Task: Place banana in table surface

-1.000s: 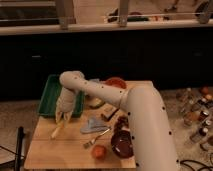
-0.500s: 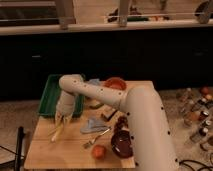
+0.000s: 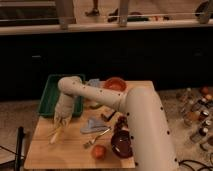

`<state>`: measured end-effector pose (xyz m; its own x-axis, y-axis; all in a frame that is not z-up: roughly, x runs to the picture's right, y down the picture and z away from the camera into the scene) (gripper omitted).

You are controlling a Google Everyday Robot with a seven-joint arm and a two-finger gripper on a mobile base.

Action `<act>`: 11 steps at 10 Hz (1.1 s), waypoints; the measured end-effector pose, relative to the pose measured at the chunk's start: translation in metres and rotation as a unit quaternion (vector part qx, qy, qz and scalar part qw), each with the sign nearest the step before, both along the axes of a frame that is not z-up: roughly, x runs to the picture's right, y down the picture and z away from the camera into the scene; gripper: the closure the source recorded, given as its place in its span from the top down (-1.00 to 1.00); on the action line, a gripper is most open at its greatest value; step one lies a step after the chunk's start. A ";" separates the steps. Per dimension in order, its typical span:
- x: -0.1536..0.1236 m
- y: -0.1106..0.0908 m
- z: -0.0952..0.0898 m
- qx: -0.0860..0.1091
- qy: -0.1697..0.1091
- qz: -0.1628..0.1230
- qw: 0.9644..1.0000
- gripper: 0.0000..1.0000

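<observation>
Slightly lower than half a second ago, the gripper (image 3: 60, 120) hangs over the table (image 3: 75, 150) at its left side, just in front of the tray (image 3: 49, 95), letting go of the banana (image 3: 56, 134), which slants down-left, tip near the wood; contact unclear.

My arm (image 3: 145, 132) rises thick and white at the lower right, well to the right of the green tray (image 3: 49, 97). It bends at a broad shoulder and sends a slimmer forearm (image 3: 102, 97), marked with dark dots, leftward toward the tray. Over the tray's right half the forearm ends in a rounded joint (image 3: 70, 85), and from there my wrist (image 3: 65, 105) drops almost straight down. My gripper (image 3: 61, 120) points downward at the tray's near rim, about midway along it, low over the surface just in front of the tray.
</observation>
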<state>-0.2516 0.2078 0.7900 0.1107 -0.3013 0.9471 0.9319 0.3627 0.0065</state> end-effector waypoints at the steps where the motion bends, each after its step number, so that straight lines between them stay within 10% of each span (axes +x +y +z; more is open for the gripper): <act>1: -0.003 0.005 -0.001 -0.004 -0.003 -0.002 1.000 0.03; 5: -0.008 0.011 -0.004 -0.008 -0.009 -0.010 1.000 0.60; 11: -0.013 0.013 -0.011 -0.006 -0.015 -0.015 1.000 0.60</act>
<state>-0.2643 0.2209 0.7794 0.0729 -0.2935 0.9532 0.9420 0.3342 0.0309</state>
